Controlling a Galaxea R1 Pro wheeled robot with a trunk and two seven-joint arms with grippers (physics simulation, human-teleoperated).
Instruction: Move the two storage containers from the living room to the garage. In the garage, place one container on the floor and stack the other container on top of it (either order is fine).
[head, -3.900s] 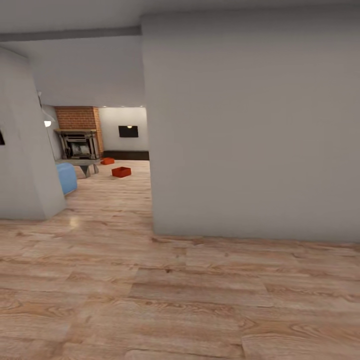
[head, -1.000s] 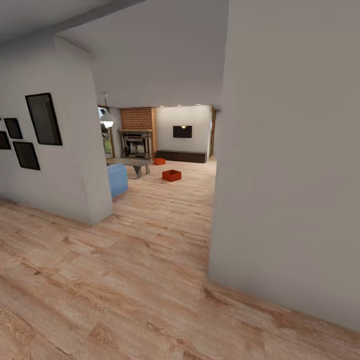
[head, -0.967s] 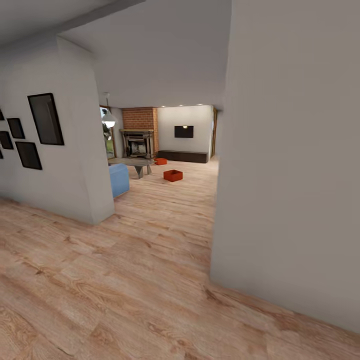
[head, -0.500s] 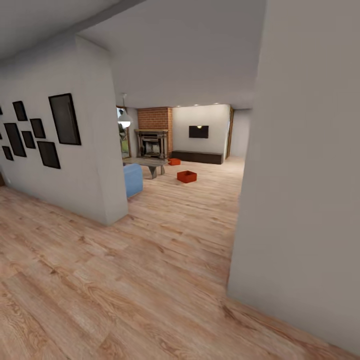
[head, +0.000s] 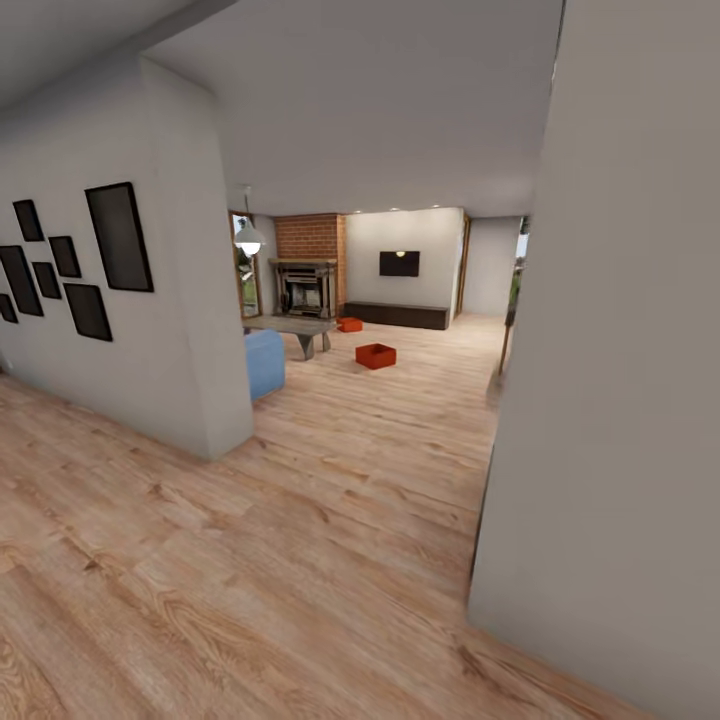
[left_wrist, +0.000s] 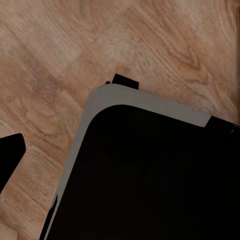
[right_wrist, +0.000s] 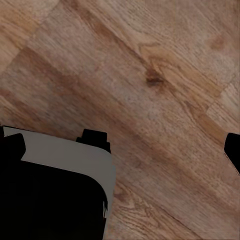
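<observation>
Two orange-red storage containers sit on the light wood plank floor (head: 300, 520) of the living room far ahead. The nearer container (head: 376, 356) stands in the open; the farther container (head: 349, 324) lies beyond it, by the coffee table (head: 290, 326). Both are many body lengths from me. My left gripper (left_wrist: 120, 160) hangs over the planks with one dark finger (left_wrist: 10, 157) at the frame's edge, open and holding nothing. My right gripper (right_wrist: 120, 147) also hangs open, one finger (right_wrist: 233, 150) at the picture's far edge.
A wall corner with black picture frames (head: 120, 235) juts in on the left. A grey wall (head: 620, 400) stands close on the right, leaving a passage between. A blue sofa (head: 264, 362), brick fireplace (head: 308, 285) and wall screen (head: 399, 263) lie beyond. My dark base (left_wrist: 150, 180) shows under the wrists.
The head view has turned and advanced, so the opening between the walls looks wider and more of the living room shows. The containers themselves have not moved.
</observation>
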